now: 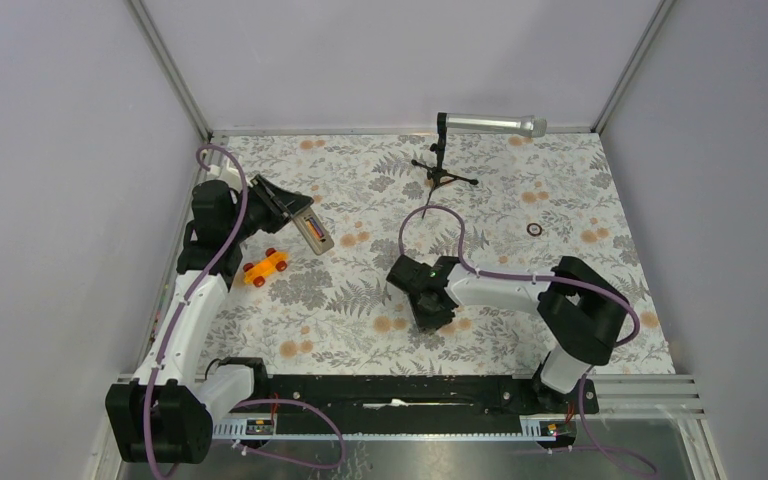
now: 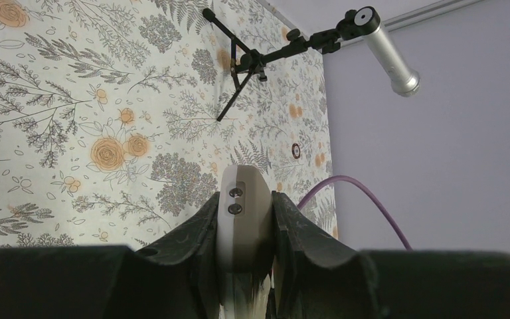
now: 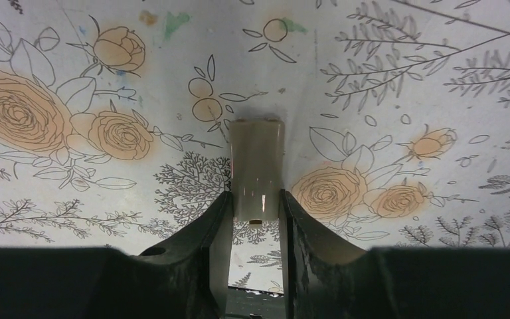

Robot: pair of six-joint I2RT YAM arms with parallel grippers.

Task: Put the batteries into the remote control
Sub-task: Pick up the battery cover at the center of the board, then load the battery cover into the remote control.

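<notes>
Left arm [image 1: 185, 320] and right arm [image 1: 505, 288]: white link shells, black joint housings, purple cable [image 1: 440, 209] looped along each, small green light [image 1: 419, 268] on right wrist, black moulded fingers [image 3: 199, 246].

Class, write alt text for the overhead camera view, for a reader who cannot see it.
The left gripper holds a grey-beige remote control, battery recess up, at a floral table; the right gripper reaches down mid-table. An orange toy car lies nearby, and a silver microphone stands at the far edge.

We saw plain pale lilac walls [image 1: 400, 60] on three sides, metal corner posts [image 1: 169, 65], and a worktop [image 1: 340, 310] covered in white cloth printed with grey ferns and orange flowers, evenly lit.
</notes>
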